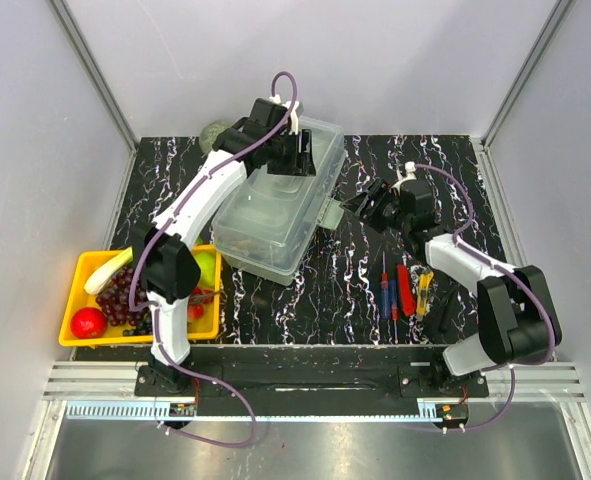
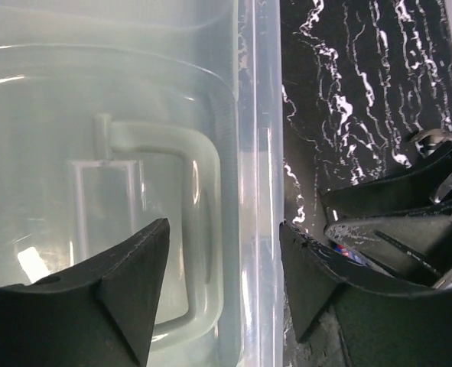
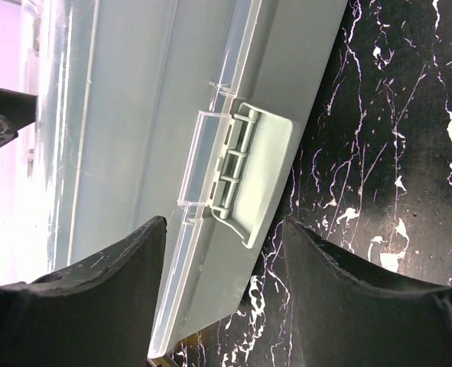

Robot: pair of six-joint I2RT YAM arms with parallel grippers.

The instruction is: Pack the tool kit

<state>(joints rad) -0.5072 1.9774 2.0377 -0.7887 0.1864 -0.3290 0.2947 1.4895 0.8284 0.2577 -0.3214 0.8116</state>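
There was one large translucent pale grey-green plastic toolbox (image 1: 275,205), and it sat askew on the black white-veined tabletop (image 1: 455,180) with its lid down. The one moulded lid handle (image 2: 203,229) showed as a pale loop through the cloudy plastic. The one front latch (image 3: 256,168), a ribbed grey flap, stood out from the box's front wall over the tabletop.

I had two hands at the box. My left gripper (image 2: 224,225) hung over the far end of the toolbox, its jaws partly apart. One finger was above the lid and the other above the tabletop just outside, so the box's long rim ran between them. It held nothing, and I could not tell if either finger touched the plastic. My right gripper (image 3: 224,222) was just beside the toolbox on its latch side. Its jaws were spread, it was empty, and the latch lay ahead of the gap, apart from both fingers.

Nearer my bases than the latch, to the toolbox's right, lay the small hand tools (image 1: 403,290). I made out four, red, blue-handled and yellow, side by side. To the toolbox's left sat one yellow plastic fruit tray (image 1: 75,310) with fruit in it.
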